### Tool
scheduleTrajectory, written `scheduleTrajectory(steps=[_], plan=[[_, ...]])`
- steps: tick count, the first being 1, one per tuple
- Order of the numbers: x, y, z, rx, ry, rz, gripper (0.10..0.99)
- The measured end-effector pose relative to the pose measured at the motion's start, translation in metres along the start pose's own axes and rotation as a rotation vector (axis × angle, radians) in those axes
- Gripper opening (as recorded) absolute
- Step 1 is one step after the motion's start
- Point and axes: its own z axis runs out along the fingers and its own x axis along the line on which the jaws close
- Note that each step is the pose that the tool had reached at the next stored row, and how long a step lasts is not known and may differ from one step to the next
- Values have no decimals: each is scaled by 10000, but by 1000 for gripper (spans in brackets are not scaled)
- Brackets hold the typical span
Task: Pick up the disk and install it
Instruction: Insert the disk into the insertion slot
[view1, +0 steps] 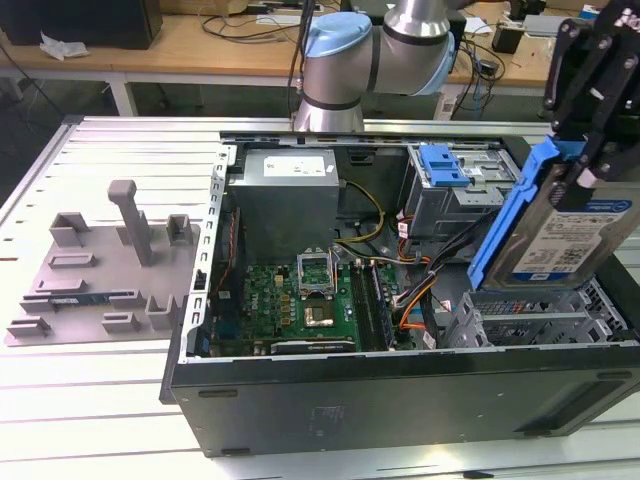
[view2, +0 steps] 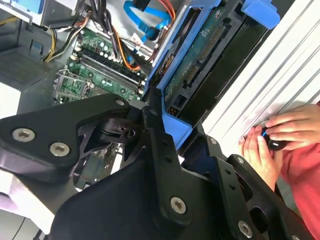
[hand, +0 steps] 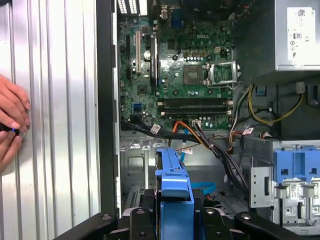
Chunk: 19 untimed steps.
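Observation:
The disk (view1: 565, 235), a silver drive with a blue-and-white label in a bright blue bracket (view1: 508, 215), hangs tilted on edge above the exterior view's right end of the open computer case (view1: 400, 400). My gripper (view1: 587, 165) is shut on its upper end. Below the disk sits a metal drive cage (view1: 530, 322). The second wrist view shows the disk's green connector edge (view2: 200, 55) and the black fingers (view2: 156, 137) clamping the bracket. In the first wrist view the bracket (hand: 175, 185) sticks out over the case floor.
Inside the case are the motherboard (view1: 305, 290), a grey power supply box (view1: 285, 195), loose cables (view1: 415, 285) and a second cage with a blue clip (view1: 445, 165). A grey fixture plate (view1: 95, 265) lies at the exterior view's left. A person's hands (view2: 272, 137) rest on the ribbed table beside the case.

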Motion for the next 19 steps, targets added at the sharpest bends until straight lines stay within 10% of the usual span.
scheduleTrajectory(steps=[19], plan=[[28,-34,17,-3,0,-147,365]])
